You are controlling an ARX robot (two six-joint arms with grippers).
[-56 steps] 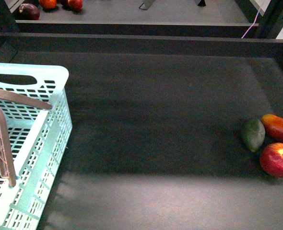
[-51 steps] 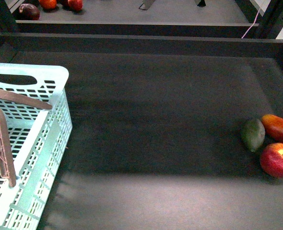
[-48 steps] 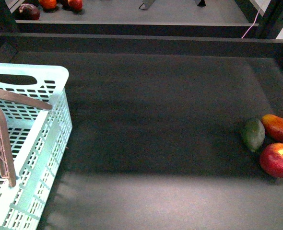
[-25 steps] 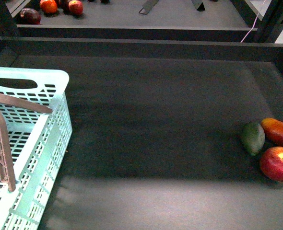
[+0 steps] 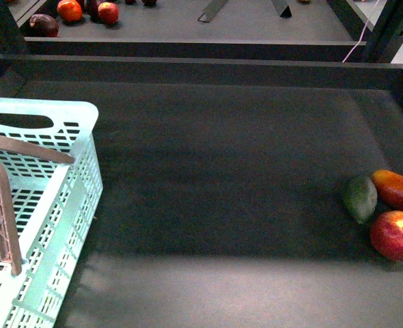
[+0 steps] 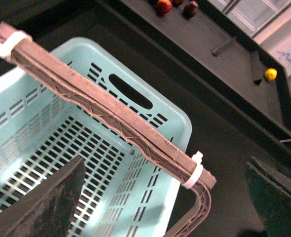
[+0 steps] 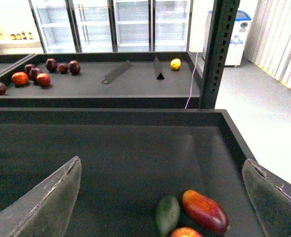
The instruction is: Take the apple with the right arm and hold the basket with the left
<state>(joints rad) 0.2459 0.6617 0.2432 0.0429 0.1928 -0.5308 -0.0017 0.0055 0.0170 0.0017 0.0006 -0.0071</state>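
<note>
Red and glossy, with a yellow patch at its stem, the apple (image 5: 396, 235) lies at the far right of the dark table (image 5: 222, 157). It sits just beside a dark green oval fruit (image 5: 360, 197) and an elongated red-orange fruit (image 5: 398, 191). A pale mint plastic basket (image 5: 65, 113) with a brown handle (image 5: 3, 205) stands at the far left, well apart from the fruit.

Over the last second the whole front view has slid slightly downward. More of the loose fruit on the rear shelf (image 5: 70, 9) now shows, and the apple and basket sit a little lower in the picture. They keep the same places relative to each other, so the camera seems to have shifted, not the objects. The task looks to be at its very start, with nothing gripped.

Neither arm appears in the front view. The left gripper (image 6: 164, 168) hangs above the basket with its jaws spread wide and empty. The right gripper (image 7: 161, 163) is likewise wide open and empty, facing the apple from a distance
</note>
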